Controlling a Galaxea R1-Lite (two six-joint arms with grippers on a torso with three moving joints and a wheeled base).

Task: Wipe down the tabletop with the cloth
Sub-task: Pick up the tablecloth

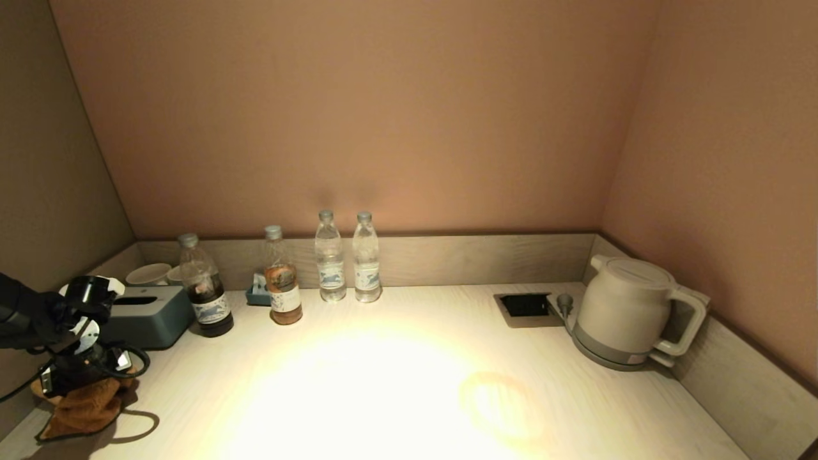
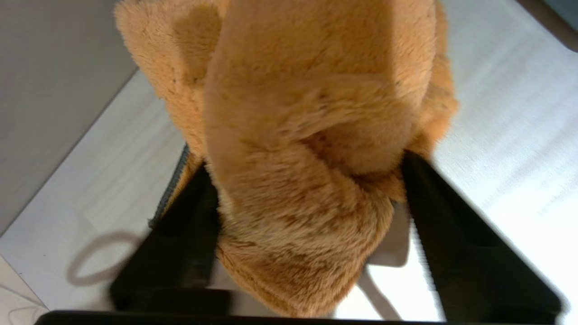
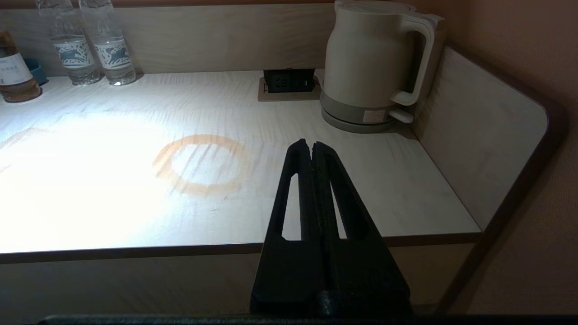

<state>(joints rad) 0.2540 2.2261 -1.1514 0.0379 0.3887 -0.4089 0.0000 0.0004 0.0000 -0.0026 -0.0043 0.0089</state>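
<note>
Left tool point(image 2: 302, 198) is gripping bunched cloth point(image 2: 307, 135) between its fingers, on table point(image 1: 409, 383) far-left; right tool point(image 3: 311, 146) is sitting closed.

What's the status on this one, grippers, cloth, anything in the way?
Left gripper closing around cloth, near-left tabletop. Right gripper shut, parked off the front edge. Ring stain mid-table; bottles, kettle along the back.
</note>
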